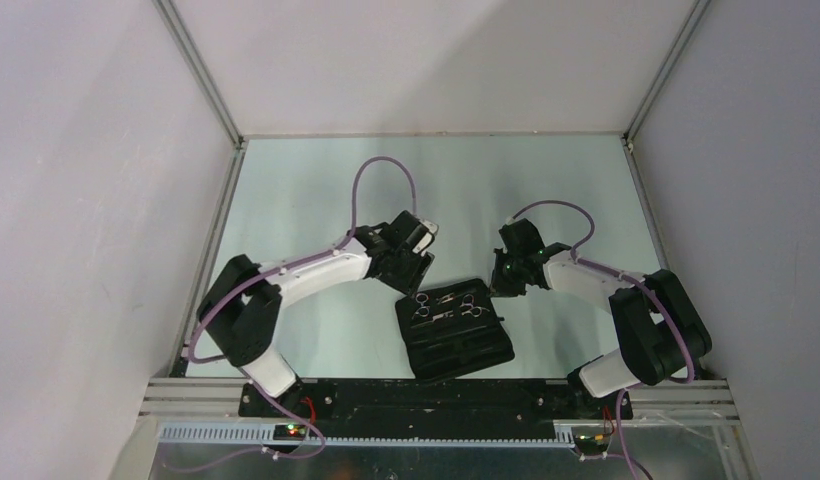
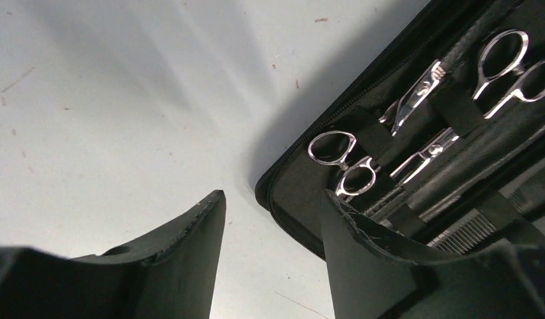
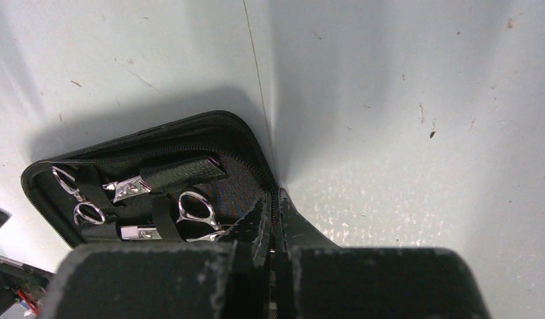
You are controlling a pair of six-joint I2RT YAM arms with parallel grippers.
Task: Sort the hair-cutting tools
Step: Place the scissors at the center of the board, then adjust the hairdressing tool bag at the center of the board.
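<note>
Judging from how things lie, the sorting looks almost finished. Nearest lies one open black pouch (image 1: 456, 345). One comb (image 2: 466, 234) is tucked toward its middle, and two scissors, one (image 2: 343, 163) and the other (image 2: 512, 66), are strapped under bands along its far side. No tool shows loose outside. Beyond, the left gripper (image 2: 276, 246) stands spread and empty at the pouch's corner. The right gripper (image 3: 274, 219) is pinched together, apparently on the pouch's rim. Closing the pouch may remain.

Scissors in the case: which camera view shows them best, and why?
Left wrist: both scissors appear large, rings and blades sharp. The top view shows them tiny in the case. The right wrist shows them smaller, one partly hidden behind the right gripper.
</note>
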